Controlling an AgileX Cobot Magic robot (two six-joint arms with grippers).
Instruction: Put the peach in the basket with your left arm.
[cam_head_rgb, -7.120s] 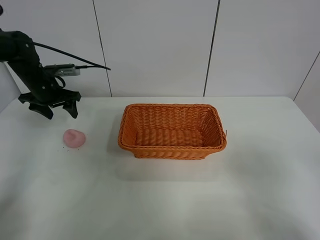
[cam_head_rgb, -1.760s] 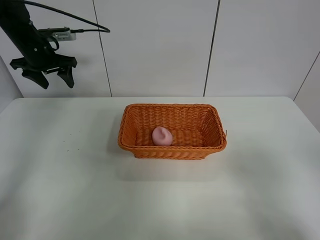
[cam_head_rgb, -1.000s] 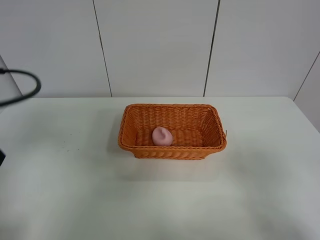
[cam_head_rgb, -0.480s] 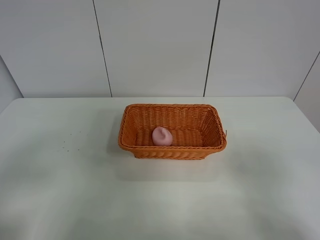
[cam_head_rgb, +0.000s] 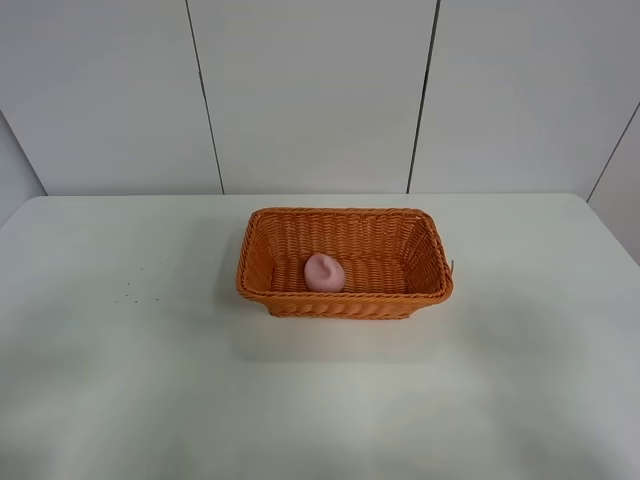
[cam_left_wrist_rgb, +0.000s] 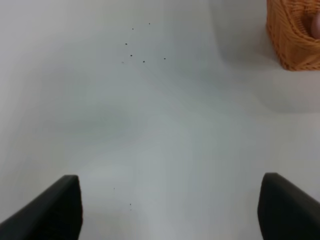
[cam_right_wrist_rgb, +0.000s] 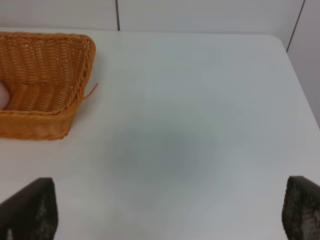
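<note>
The orange wicker basket (cam_head_rgb: 345, 300) stands at the middle of the white table. The pink peach (cam_head_rgb: 324, 272) lies inside it, at the left of its floor. Neither arm shows in the exterior high view. In the left wrist view, my left gripper (cam_left_wrist_rgb: 170, 207) is open and empty over bare table, with the basket's corner (cam_left_wrist_rgb: 292, 40) far off and a sliver of the peach (cam_left_wrist_rgb: 316, 25) at the frame edge. In the right wrist view, my right gripper (cam_right_wrist_rgb: 165, 210) is open and empty, well away from the basket (cam_right_wrist_rgb: 50, 65).
A few small dark specks (cam_head_rgb: 140, 285) lie on the table left of the basket and also show in the left wrist view (cam_left_wrist_rgb: 135, 50). White wall panels stand behind the table. The table's right edge (cam_right_wrist_rgb: 300, 80) shows in the right wrist view.
The peach went from the table on the left into the basket. The left arm then rose, pulled back to the left and left the exterior view. Nothing moved in the last half second.
</note>
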